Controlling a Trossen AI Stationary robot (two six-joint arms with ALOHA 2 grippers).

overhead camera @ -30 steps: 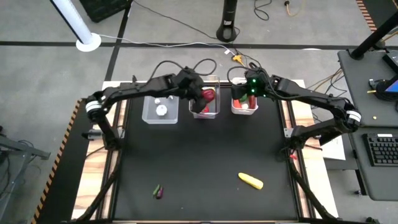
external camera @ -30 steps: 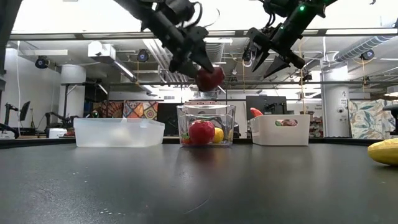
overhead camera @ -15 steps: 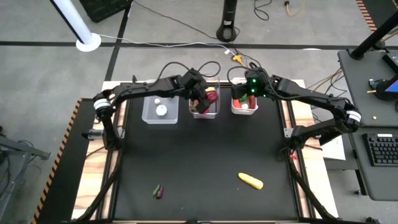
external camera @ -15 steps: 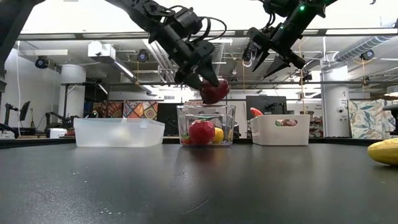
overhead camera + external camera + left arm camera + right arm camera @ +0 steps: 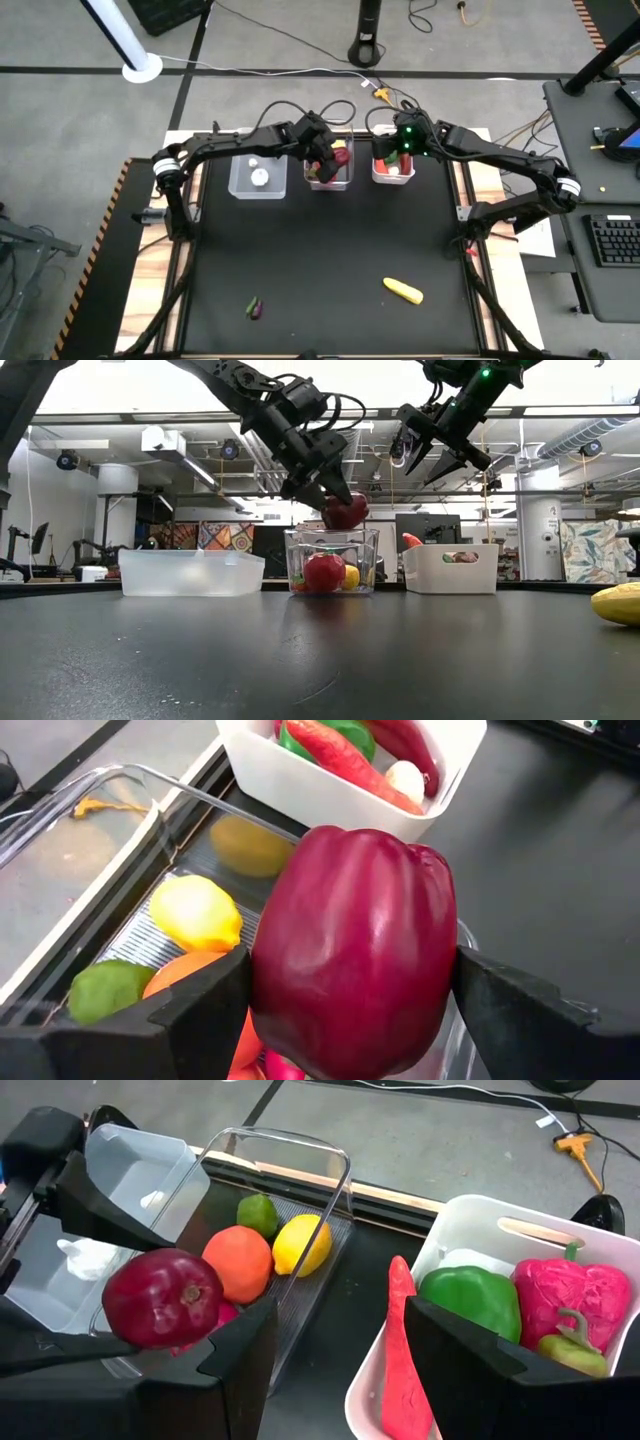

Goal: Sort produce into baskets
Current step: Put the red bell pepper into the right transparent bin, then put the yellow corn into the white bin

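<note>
The left gripper [image 5: 335, 500] is closed on a dark red apple [image 5: 345, 511] and holds it just above the rim of the middle clear bin [image 5: 331, 561], at the far edge of the table [image 5: 320, 260]. Inside this bin lie a lemon [image 5: 197, 912], an orange [image 5: 238, 1263], a lime [image 5: 256, 1210] and a red fruit [image 5: 324, 572], so little free floor shows under the apple.

The right gripper [image 5: 432, 448] hangs above the white bin [image 5: 450, 569] with its fingers apart and nothing between them. This bin holds a green pepper [image 5: 483, 1299], a pink pepper [image 5: 572, 1298] and a long red piece [image 5: 401, 1350] leaning on its wall.

The left clear bin [image 5: 258, 175] has two white pieces. On the near, wide open part of the table lie a yellow corn [image 5: 403, 291] and a small purple piece [image 5: 255, 308], well apart.
</note>
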